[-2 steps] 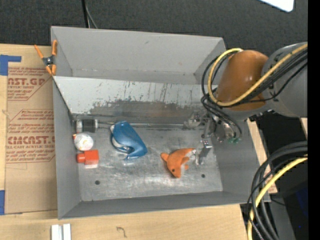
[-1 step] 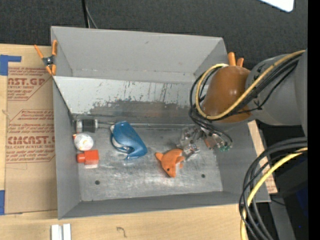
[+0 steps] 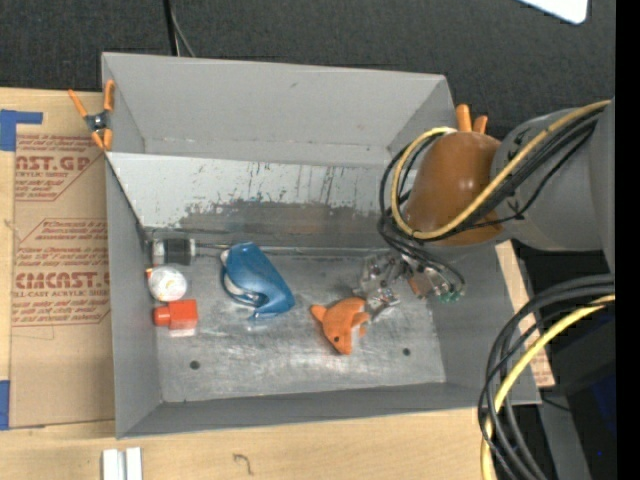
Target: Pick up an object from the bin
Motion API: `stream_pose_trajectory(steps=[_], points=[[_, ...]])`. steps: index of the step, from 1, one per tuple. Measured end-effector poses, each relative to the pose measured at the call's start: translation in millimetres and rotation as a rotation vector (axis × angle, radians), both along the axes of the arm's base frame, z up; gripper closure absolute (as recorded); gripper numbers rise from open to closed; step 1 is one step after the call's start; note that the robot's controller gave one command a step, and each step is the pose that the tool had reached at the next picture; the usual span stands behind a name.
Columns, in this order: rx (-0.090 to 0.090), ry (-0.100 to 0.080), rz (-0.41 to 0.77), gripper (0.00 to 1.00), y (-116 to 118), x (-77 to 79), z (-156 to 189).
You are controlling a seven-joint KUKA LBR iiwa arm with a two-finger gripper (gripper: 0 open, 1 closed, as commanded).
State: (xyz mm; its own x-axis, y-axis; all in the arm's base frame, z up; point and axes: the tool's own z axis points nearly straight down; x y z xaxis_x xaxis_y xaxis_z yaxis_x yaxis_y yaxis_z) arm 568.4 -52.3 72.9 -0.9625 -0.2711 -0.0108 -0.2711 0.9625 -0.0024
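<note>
Camera view: gripper (image 3: 378, 293) sits low over the floor of the bin (image 3: 300, 98), right of centre, at the right edge of a small orange toy (image 3: 340, 324). Cannot tell how far open it is. A blue plastic piece (image 3: 257, 278) lies to the left, and a red block (image 3: 177, 315) near the left wall.

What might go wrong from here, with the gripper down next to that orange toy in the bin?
1. The gripper sits by the right end of the orange toy rather than over its middle, so a grasp may catch only a tip and slip.
2. The toy lies loose on the smooth bin floor, so a nudge could slide it left toward the blue curved object instead of lifting it.
</note>
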Motion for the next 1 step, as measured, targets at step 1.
stream_pose_trajectory(steps=[1], points=[[-0.001, 0.006, 0.026, 1.0, 16.7, -34.2, 152.2]])
